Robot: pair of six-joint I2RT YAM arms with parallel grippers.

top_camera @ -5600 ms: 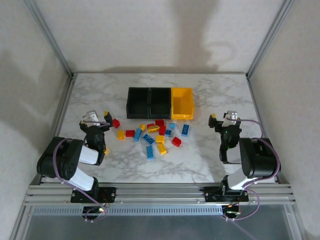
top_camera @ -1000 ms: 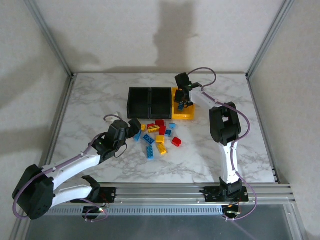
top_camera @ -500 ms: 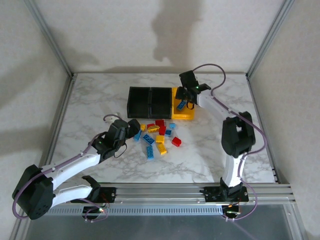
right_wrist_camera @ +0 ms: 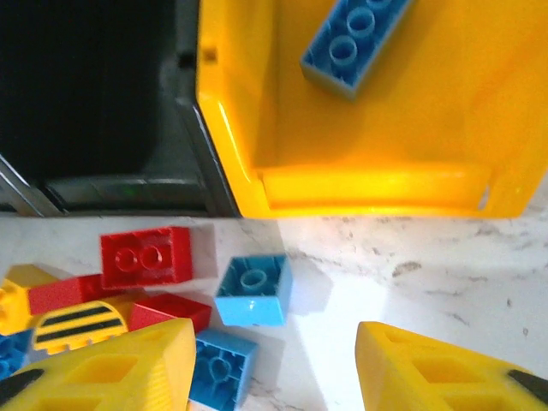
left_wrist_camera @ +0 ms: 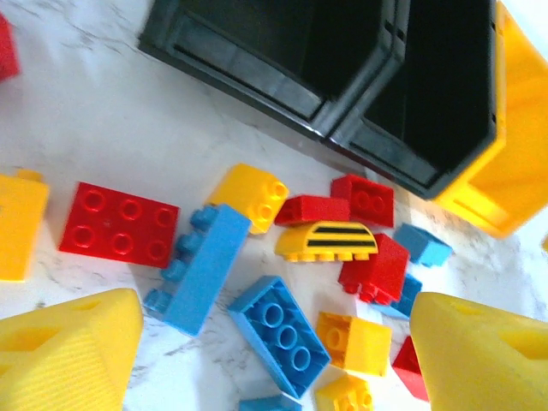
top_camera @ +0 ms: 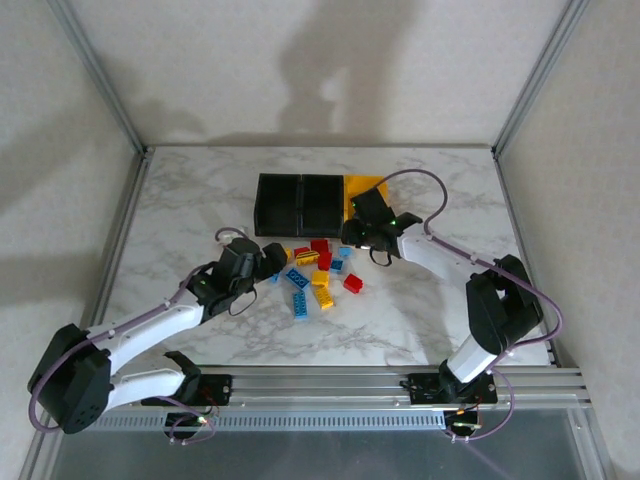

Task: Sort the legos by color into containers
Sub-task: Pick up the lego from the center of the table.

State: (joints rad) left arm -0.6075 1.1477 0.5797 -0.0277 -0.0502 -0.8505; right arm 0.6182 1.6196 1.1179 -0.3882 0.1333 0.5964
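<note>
Left pincer (left_wrist_camera: 274, 347) hovers low over the near-left fringe of the legos (top_camera: 315, 268), its yellow fingers (left_wrist_camera: 73, 342) spread wide with nothing held. Between and just ahead of them lie a long blue brick (left_wrist_camera: 199, 267) and another long blue brick (left_wrist_camera: 278, 334), close beside each other, with a wide red brick (left_wrist_camera: 120, 231) just past the first one and the two black bins (left_wrist_camera: 248, 64) farther ahead. The right pincer (right_wrist_camera: 270, 368) hangs over the far side of the pile, also parted and empty. Straight ahead of it stands the yellow bin (right_wrist_camera: 368, 184), where one dark blue brick (right_wrist_camera: 355, 38) already lies. A small light-blue brick (right_wrist_camera: 253, 289) sits on the tabletop (right_wrist_camera: 428, 274) just ahead of its gap, and another blue piece (right_wrist_camera: 221, 368) lies right beside one finger. The likeliest trouble is the crowding: if the left pincer closes where it is, it could trap both blue bricks at once or shove the red one aside. On the right, a finger coming down on the neighbouring piece could tip or scatter it. With blue already in the yellow bin, a yellow lego dropped there would spoil the sort. In the overhead view both arms reach into the same small pile, so their wrists could knock together.
</note>
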